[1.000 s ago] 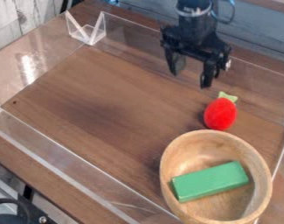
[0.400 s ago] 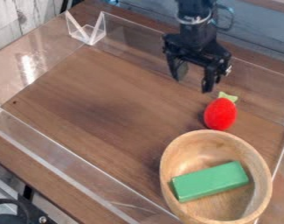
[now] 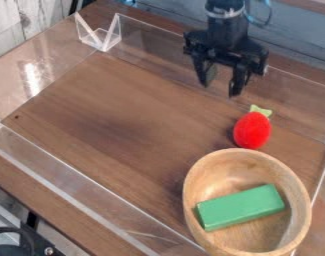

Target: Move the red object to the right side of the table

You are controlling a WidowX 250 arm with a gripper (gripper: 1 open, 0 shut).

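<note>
Red object (image 3: pixel 253 129) sits near the table's (image 3: pixel 118 125) right edge, just beyond the wooden bowl (image 3: pixel 248 203). Gripper (image 3: pixel 226 78) hangs above, fingers apart, empty. Probably light, hard plastic, slippery; pinch across its widest part.

- The desk (image 3: pixel 111 110) has a dark brown wood-grain top, lit evenly from above with a soft pale sheen near its middle.
- Low clear acrylic walls (image 3: pixel 71 190) edge the desk; the near one catches whitish reflections along its rim.
- A small clear acrylic stand (image 3: pixel 98 33), folded into a V shape, sits at the far left corner of the desk.
- Behind the far left corner, pale whitewashed planks (image 3: pixel 21 22) show, too blurred to tell whether wall or floor.
- At the bottom left corner, beyond the near wall, a dark cable-like shape (image 3: pixel 7 242) lies over a light surface; what it is cannot be told.
</note>
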